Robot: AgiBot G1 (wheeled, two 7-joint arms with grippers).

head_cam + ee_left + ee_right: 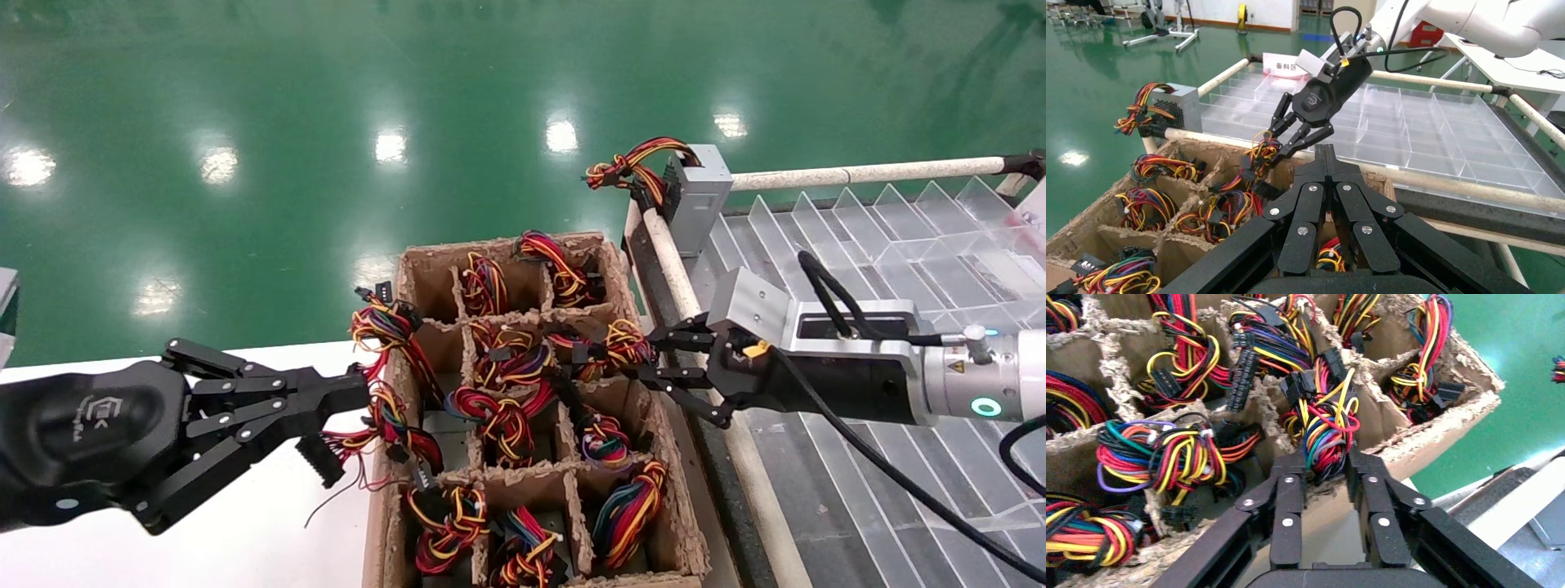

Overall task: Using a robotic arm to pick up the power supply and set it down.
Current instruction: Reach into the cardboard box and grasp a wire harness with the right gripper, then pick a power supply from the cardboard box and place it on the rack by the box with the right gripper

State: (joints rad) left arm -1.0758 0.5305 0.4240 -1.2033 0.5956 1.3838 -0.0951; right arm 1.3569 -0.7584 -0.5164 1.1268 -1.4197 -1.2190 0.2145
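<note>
A cardboard box point(606, 247) of paper cells holds several power supplies; mostly their red, yellow and black wire bundles show. My right gripper point(650, 358) reaches over the box's right rim. Its fingers point(1289, 478) press on both sides of one multicoloured wire bundle point(1324, 438) in a right-hand cell, and that supply's grey body is hidden. From the left wrist view the same right gripper point(1275, 144) pinches the bundle point(1261, 150). Another power supply point(696, 196) stands on the far corner of the tray. My left gripper point(361, 397) hovers shut at the box's left wall, beside a raised bundle point(384, 408).
A clear divided plastic tray point(899, 237) lies right of the box, framed by pale rails point(858, 173). A white table point(245, 523) sits under my left arm. Green floor lies beyond. The box's torn dividers point(1113, 373) stand between the cells.
</note>
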